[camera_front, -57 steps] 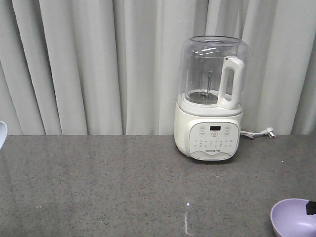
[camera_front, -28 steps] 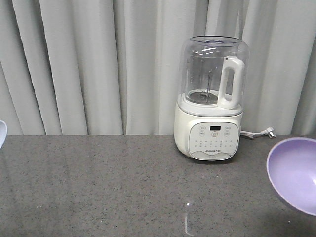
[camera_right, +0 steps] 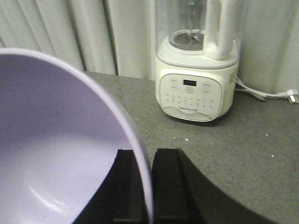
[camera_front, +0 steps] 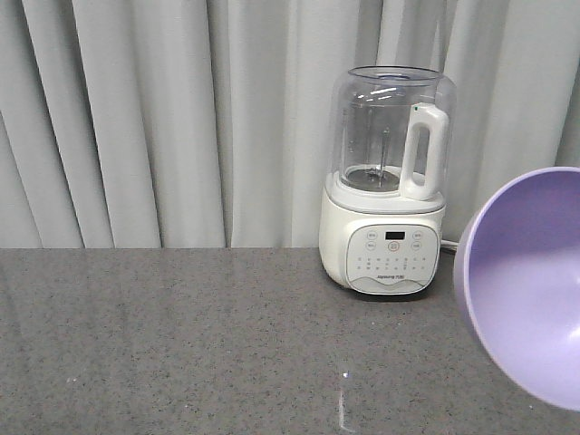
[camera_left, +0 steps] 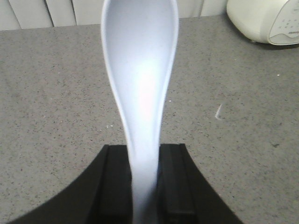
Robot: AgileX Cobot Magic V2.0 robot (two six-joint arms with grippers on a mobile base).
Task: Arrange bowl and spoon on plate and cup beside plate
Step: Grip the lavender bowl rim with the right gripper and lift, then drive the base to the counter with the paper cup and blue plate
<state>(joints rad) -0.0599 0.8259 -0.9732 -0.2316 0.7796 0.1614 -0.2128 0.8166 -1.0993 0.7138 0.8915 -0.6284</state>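
A lavender bowl (camera_front: pixel 530 285) hangs tilted in the air at the right edge of the front view, its inside facing the camera. In the right wrist view the bowl (camera_right: pixel 56 140) fills the left half, and my right gripper (camera_right: pixel 148 179) is shut on its rim, one finger inside, one outside. My left gripper (camera_left: pixel 144 179) is shut on the handle of the pale-blue spoon (camera_left: pixel 140 70), whose scoop points away over the grey counter (camera_left: pixel 46 93). The plate and the cup are out of view.
A white blender (camera_front: pixel 388 181) with a clear jug stands at the back of the counter, right of centre, also seen as the blender (camera_right: pixel 196 60) in the right wrist view. Its cable (camera_right: pixel 266 94) trails right. Grey curtains (camera_front: pixel 136 118) hang behind.
The bowl has risen from the lower right corner and come closer to the camera, tilting up. The pale-blue edge at the far left has left the front view.
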